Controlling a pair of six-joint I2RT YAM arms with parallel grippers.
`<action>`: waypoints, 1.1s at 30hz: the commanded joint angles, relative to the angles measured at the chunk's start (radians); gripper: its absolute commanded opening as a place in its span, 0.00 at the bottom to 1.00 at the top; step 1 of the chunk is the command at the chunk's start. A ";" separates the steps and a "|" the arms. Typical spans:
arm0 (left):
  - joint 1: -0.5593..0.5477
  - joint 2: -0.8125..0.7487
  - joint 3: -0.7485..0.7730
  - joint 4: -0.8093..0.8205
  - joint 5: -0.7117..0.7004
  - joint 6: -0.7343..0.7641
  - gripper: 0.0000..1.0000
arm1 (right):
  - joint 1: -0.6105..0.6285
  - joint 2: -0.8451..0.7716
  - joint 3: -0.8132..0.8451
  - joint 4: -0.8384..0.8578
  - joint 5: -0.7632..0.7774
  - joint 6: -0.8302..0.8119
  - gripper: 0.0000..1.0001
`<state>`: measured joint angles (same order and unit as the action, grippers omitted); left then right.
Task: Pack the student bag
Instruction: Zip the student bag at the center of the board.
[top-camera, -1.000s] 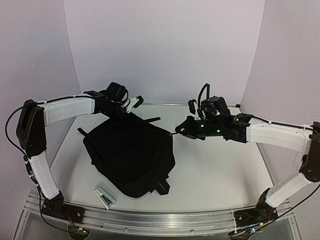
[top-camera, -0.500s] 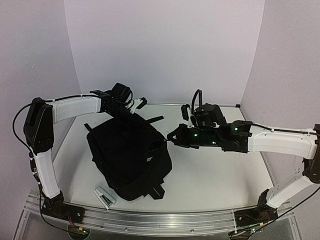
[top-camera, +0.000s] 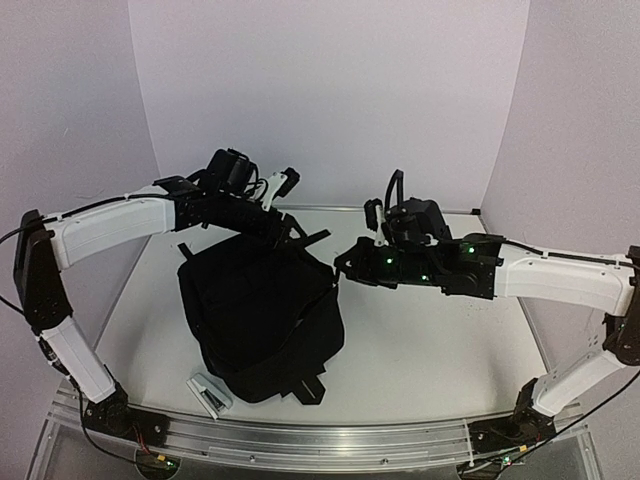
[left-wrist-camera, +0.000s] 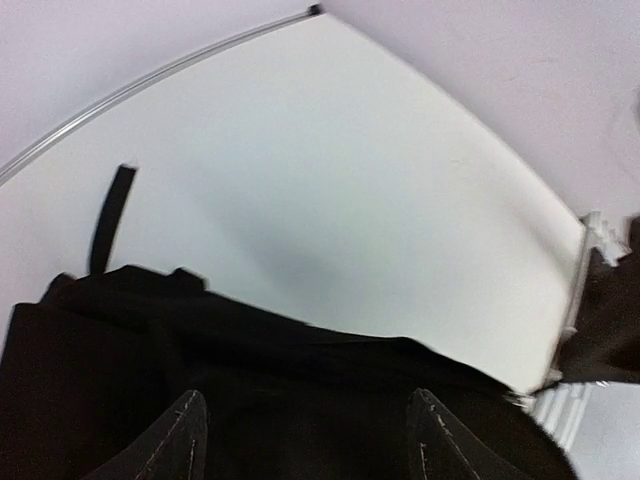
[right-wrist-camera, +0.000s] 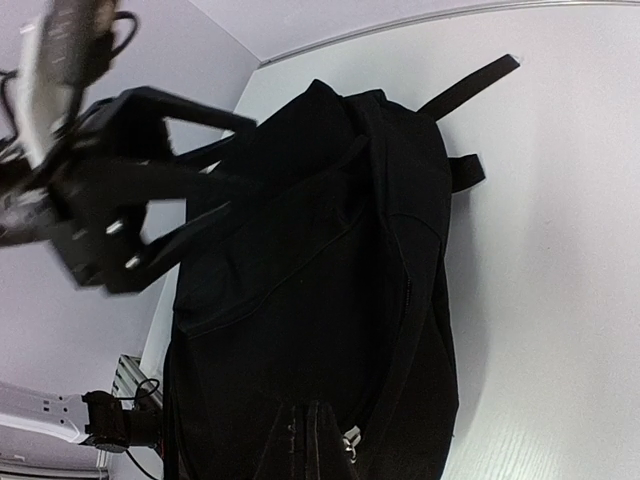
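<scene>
student bag (top-camera: 260, 315): flat, left of centre.
left gripper (left-wrist-camera: 305, 440): spread above its far edge, gripping nothing.
right gripper (right-wrist-camera: 305, 440): pressed together at its right edge, probably working the zipper (right-wrist-camera: 408, 300).

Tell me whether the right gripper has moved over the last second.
Yes. The right gripper has shifted left, farther from the right wall.

The student bag (top-camera: 262, 320) is matt black woven cloth, slightly rough. The table (top-camera: 440, 350) is smooth, white, faintly sheeny. The rail (top-camera: 330, 442) along the bottom edge looks like brushed metal.
</scene>
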<state>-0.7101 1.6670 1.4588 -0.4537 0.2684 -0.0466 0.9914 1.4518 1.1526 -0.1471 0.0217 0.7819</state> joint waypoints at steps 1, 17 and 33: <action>-0.032 -0.111 -0.116 0.202 0.156 -0.157 0.65 | -0.060 -0.016 0.051 0.083 -0.012 0.003 0.00; -0.120 0.008 -0.260 0.311 0.249 -0.263 0.57 | -0.088 -0.013 0.033 0.081 -0.063 0.007 0.00; -0.174 -0.068 -0.246 0.326 -0.008 -0.181 0.59 | -0.091 0.005 0.049 0.081 -0.107 0.025 0.00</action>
<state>-0.8852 1.6971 1.1981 -0.2806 0.2908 -0.2238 0.9039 1.4595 1.1519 -0.1681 -0.0722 0.7892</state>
